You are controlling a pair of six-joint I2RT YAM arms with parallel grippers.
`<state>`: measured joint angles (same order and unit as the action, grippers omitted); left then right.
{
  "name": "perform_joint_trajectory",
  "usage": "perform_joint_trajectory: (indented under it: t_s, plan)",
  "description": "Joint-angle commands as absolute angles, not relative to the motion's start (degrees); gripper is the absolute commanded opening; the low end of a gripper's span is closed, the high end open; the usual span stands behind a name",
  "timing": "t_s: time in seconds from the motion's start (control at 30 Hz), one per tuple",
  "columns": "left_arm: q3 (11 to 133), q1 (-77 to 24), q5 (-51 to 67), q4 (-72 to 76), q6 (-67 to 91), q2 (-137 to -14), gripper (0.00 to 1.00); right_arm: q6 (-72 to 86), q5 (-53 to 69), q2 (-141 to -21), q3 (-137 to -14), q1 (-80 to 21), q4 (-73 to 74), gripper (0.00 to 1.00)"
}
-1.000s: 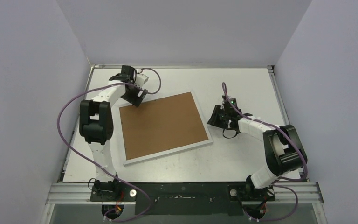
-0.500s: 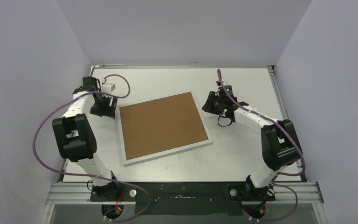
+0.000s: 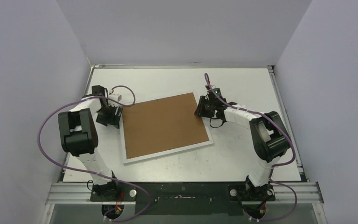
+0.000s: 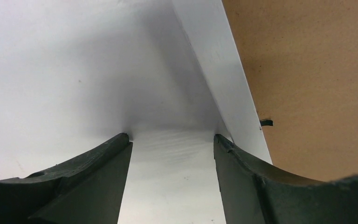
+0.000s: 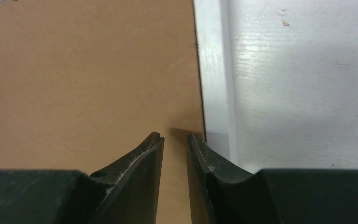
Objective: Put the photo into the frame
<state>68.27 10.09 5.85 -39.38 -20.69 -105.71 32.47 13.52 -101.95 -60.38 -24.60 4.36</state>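
Note:
The frame [image 3: 168,152] lies flat mid-table, its white rim around a brown backing board [image 3: 164,125]. The photo is hidden. My left gripper [image 3: 115,117] is low on the table just left of the frame's left edge. It is open, with bare table between its fingers [image 4: 172,136], and its right finger [image 4: 242,177] is next to the white rim [image 4: 223,79]. My right gripper [image 3: 199,108] is at the frame's right edge. Its jaws [image 5: 175,136] stand a narrow gap apart over the backing board [image 5: 84,74], just inside the rim [image 5: 213,70], holding nothing.
A small black tab [image 4: 266,123] sits at the board's left edge. White table [image 5: 307,84] surrounds the frame. Grey walls enclose the left, back and right. Purple cables loop off both arms, the left one [image 3: 44,126] bulging toward the left wall.
My left gripper left the frame's far left corner, swung out left, then came back to the left edge. My right gripper moved up and left onto the right edge. Both jaws narrowed.

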Motion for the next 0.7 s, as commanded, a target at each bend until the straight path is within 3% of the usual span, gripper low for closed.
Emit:
perform_joint_trajectory:
  t_s: [0.0,0.4,0.67]
  plan:
    - [70.28,7.18,8.65,-34.89,-19.95,-107.65,0.63,33.2,12.84,-101.86,-60.75,-25.95,2.25,0.26]
    - [70.14,4.81,9.47,-34.21,-19.76,-107.29,0.62,33.39,11.54,-101.08,-58.79,-28.96,2.94,0.25]
    - [72.25,8.4,11.88,-37.6,-20.58,-105.13,0.62,24.51,-2.84,-96.43,-64.94,-31.03,16.21,0.25]
